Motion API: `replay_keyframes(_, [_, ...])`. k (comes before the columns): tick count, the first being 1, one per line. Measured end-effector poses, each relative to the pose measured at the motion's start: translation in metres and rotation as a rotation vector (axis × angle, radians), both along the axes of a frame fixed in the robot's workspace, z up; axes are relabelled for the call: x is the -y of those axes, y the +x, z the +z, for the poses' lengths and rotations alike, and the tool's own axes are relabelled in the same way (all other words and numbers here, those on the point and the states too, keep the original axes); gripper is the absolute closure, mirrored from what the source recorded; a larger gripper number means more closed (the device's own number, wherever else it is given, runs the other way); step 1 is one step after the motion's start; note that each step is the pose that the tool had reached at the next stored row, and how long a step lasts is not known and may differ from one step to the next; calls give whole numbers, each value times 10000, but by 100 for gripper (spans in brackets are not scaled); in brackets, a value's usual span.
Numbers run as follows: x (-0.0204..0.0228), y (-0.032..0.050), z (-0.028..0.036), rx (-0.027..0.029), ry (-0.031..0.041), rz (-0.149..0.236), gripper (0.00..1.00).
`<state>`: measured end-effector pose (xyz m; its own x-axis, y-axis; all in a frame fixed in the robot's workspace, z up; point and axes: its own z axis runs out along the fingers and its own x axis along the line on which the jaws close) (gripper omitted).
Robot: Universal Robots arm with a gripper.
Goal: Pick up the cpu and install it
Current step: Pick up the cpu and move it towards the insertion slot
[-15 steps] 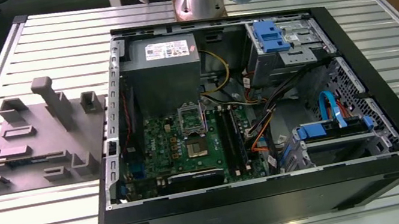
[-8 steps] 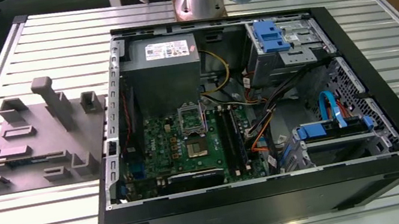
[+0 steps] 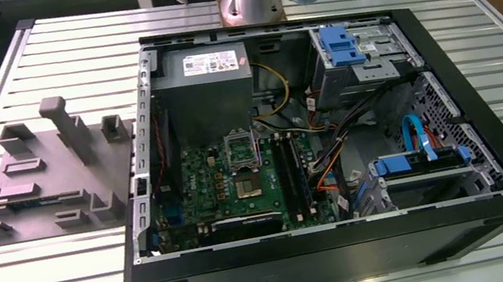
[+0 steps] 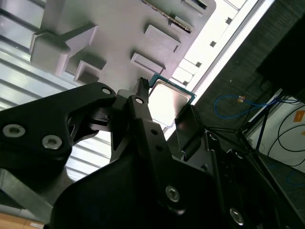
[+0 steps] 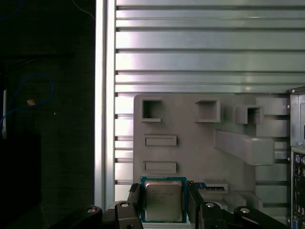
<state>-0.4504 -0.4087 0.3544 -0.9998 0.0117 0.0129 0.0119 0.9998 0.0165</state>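
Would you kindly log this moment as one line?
gripper: shut on cpu | cpu: held clear of grey block | install: not yet done
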Motion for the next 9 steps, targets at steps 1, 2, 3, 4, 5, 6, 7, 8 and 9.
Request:
replay_keyframes(1, [0, 0, 9, 0, 0, 0, 53])
replay_keyframes(2, [0, 0, 10, -1, 0, 0, 53])
replay_keyframes(3, [0, 0, 11, 0, 0, 0, 53])
replay_keyframes(4, [0, 0, 13, -1, 0, 0, 53])
replay_keyframes(5, [0, 0, 15, -1, 0, 0, 53])
replay_keyframes(6, [0, 0, 17, -1, 0, 1, 53])
replay_keyframes(7, [0, 0, 20, -1, 0, 0, 53])
replay_keyframes(8, [0, 0, 22, -1, 0, 0, 53])
replay_keyframes(9, [0, 0, 25, 0, 0, 0, 53])
